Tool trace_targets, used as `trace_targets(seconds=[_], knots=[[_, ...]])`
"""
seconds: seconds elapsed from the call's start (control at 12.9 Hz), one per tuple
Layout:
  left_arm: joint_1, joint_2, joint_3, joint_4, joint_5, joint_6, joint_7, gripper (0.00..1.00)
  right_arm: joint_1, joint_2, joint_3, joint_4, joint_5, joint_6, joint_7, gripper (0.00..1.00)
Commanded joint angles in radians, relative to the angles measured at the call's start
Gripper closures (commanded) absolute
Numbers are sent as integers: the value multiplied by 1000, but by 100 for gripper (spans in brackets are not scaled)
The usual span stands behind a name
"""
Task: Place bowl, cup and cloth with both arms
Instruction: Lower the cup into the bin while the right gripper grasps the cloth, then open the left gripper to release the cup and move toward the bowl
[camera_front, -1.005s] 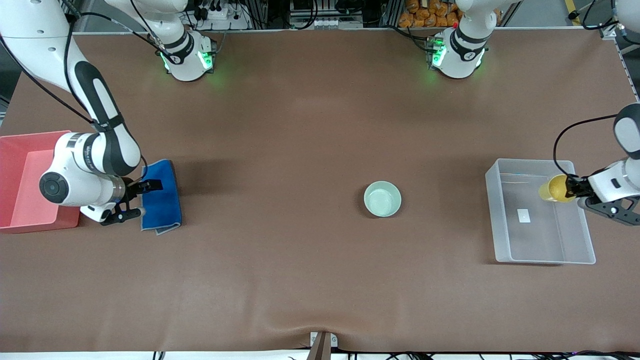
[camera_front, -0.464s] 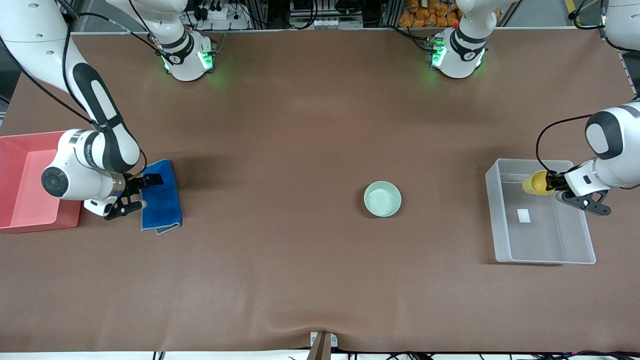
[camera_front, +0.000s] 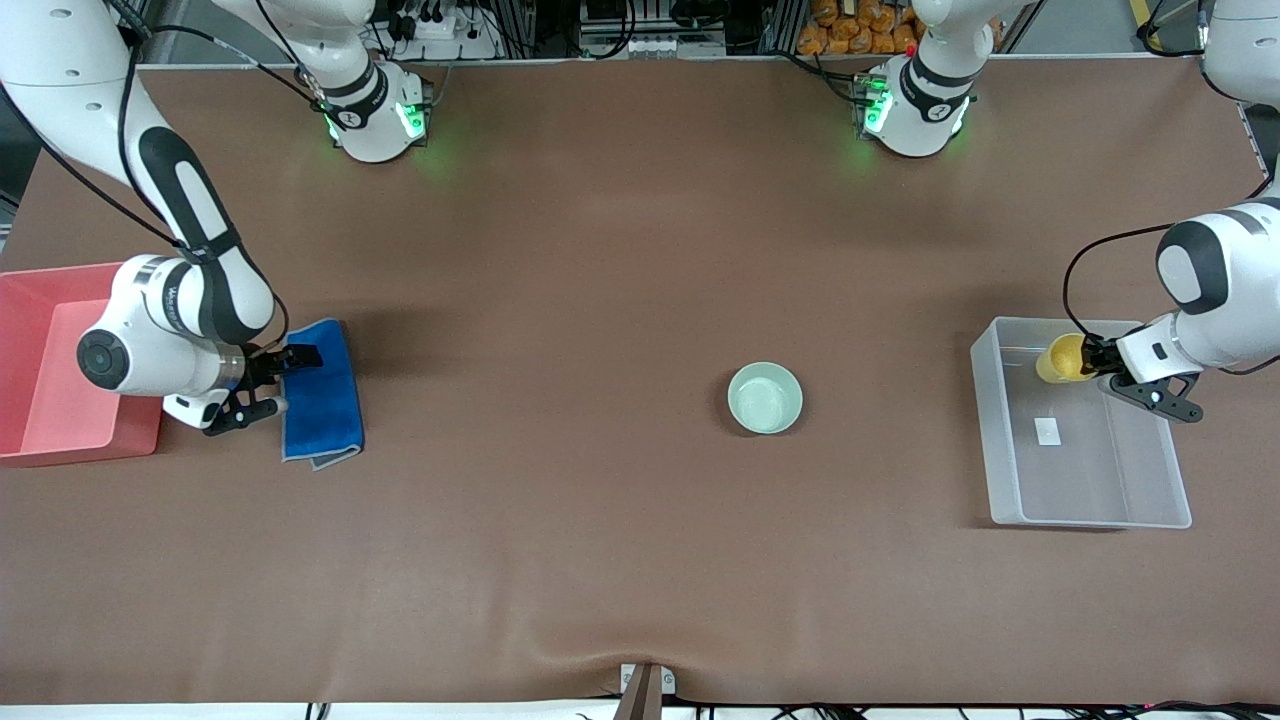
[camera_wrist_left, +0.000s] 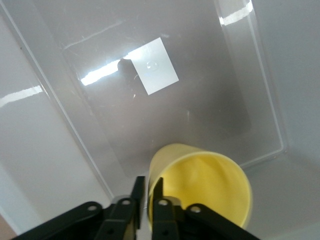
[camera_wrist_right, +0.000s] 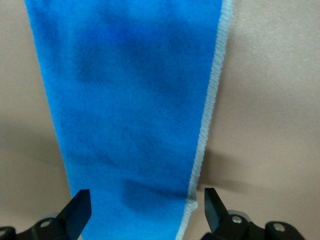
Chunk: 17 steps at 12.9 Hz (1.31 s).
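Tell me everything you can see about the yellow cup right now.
The yellow cup is small, round, plain and handleless, smooth like plastic, and looks empty. It is tilted, mouth up toward the wrist camera, inside the clear plastic bin at the left arm's end of the table, near the bin's corner farthest from the front camera. The left gripper has one finger inside and one outside the rim. Whether its base touches the bin floor cannot be told.

- The red bin (camera_front: 40, 440) is cut off by the front view's edge at the right arm's end of the table.
- The right arm's wrist covers one edge of the blue cloth (camera_front: 322, 400).
- In the left wrist view the yellow cup (camera_wrist_left: 202, 182) runs past the frame edge, its base unseen.
- The mark on the white label (camera_wrist_left: 155, 66) in the clear bin (camera_front: 1010, 440) is too small to read.
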<state>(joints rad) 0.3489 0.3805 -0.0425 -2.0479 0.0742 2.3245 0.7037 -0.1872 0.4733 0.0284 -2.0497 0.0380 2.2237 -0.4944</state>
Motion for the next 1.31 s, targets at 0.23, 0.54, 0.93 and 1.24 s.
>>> trace_targets(seconds=[0.23,0.54,0.93,1.24], knots=[[12,-152,-40,32,-94,-144,16,0,-32,-16,15,-33,23,8,-24,0],[9,-178,-221,159,-120,-333,-226,0,-34,-5,15,-35,23,1,-24,36],[-11,-123,-506,157,-119,-205,-781,0,-32,-1,15,-35,23,-1,-23,100],[-136,-20,-513,68,-103,30,-1022,0,-31,-12,15,-32,23,-1,-23,100]])
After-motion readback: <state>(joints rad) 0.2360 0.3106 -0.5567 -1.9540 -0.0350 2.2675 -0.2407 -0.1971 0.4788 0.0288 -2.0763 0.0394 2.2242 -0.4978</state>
